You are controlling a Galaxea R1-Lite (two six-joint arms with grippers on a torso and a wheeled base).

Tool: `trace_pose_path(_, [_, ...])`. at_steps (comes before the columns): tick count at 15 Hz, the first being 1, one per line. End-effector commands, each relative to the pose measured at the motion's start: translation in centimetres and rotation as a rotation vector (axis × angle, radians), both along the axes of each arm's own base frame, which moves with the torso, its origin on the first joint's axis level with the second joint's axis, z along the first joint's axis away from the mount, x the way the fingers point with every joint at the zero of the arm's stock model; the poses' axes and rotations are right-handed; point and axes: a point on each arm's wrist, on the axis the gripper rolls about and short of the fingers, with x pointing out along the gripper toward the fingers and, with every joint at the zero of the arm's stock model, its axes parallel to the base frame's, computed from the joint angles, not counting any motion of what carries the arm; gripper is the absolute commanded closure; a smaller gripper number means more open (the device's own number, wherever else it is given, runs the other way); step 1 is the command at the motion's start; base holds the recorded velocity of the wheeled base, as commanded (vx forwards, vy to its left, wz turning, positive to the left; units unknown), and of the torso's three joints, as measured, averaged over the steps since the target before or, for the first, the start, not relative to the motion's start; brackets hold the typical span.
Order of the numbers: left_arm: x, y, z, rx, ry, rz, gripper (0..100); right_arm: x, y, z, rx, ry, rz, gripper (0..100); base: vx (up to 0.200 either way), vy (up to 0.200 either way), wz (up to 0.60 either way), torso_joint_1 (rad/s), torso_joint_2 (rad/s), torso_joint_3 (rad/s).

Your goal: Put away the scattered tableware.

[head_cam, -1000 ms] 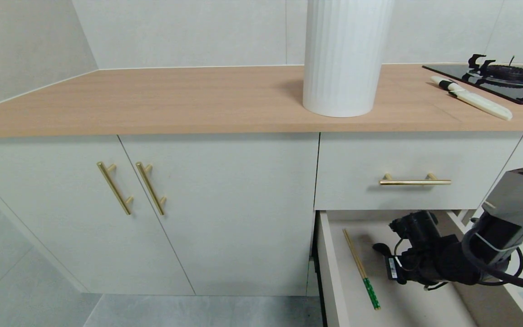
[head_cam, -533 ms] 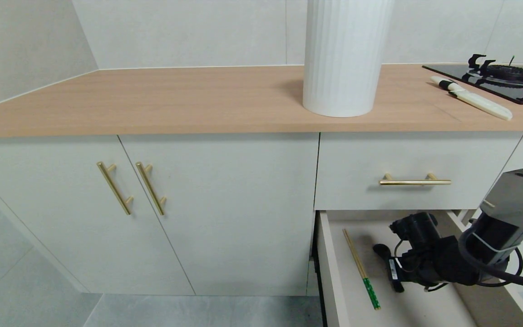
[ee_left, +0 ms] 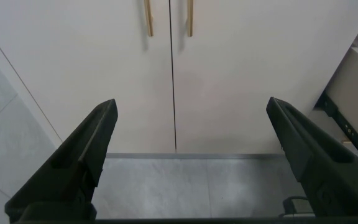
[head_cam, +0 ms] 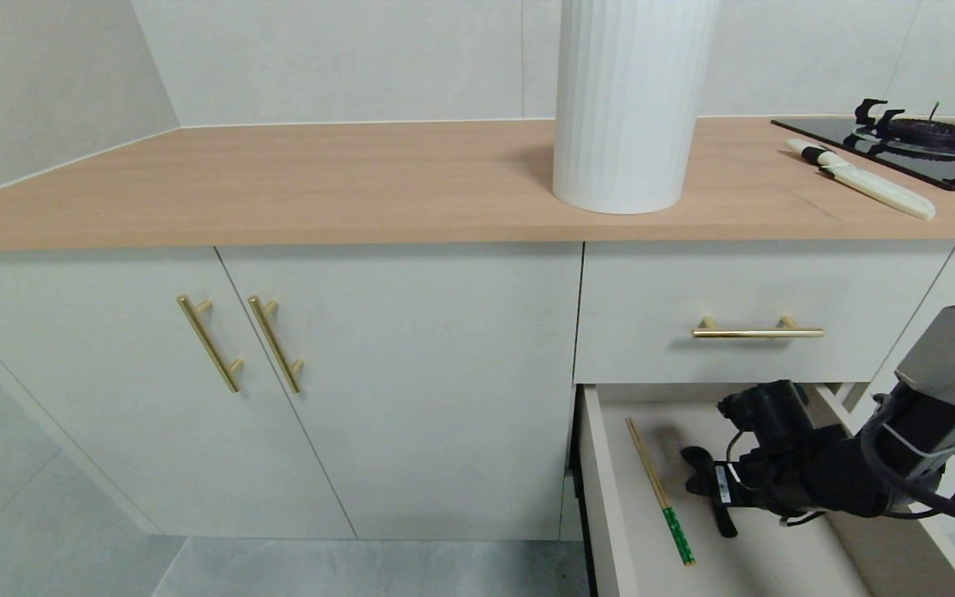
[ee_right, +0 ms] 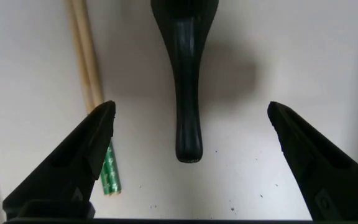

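Spanning the kitchen, the wood worktop (head_cam: 320, 182) tops two cabinet doors (ee_left: 229, 81), which the L tool (ee_left: 191, 124) faces, spread wide & empty. A tall white ribbed cylinder (head_cam: 622, 108) stands on the worktop. The lower drawer (head_cam: 602, 497) is pulled out, w/ the R tool (ee_right: 190, 134) inside, also wide (holding nothing). A white knife (head_cam: 863, 181) lies by the gas hob (head_cam: 917, 141). On the drawer floor, green-tipped chopsticks (ee_right: 86, 74) lie just beside a black spoon (ee_right: 186, 74) under the R tool.
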Motion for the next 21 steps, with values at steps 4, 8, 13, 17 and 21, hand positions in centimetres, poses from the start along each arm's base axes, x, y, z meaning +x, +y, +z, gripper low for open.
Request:
trace_pose_path(4, [0.0,0.0,0.0,-0.002,0.0,0.0,0,-3.1,-0.6,7.7,0.03,-0.042,0.027,0,0.0,0.0,0.0,0.0,0.0,0.0])
trace_pose_path(8, [0.0,0.0,0.0,0.0,0.0,0.0,0,-6.0,-0.5,12.2,0.043,-0.059,0.068,0,0.0,0.0,0.0,0.0,0.0,0.0])
trace_pose_path(13, [0.0,0.0,0.0,-0.002,0.0,0.0,0,-10.3,0.7,16.7,0.056,-0.098,0.17,0,-0.08,0.0,0.0,0.0,0.0,-0.001])
trace_pose_path(17, [0.0,0.0,0.0,-0.002,0.0,0.0,0,-11.7,0.6,17.8,0.048,-0.075,0.187,0,-0.2,0.0,0.0,0.0,0.0,0.006])
trace_pose_path(21, [0.0,0.0,0.0,0.0,0.0,0.0,0,-12.7,1.1,17.2,0.002,-0.005,0.253,0,-0.15,0.0,0.0,0.002,0.0,0.002])
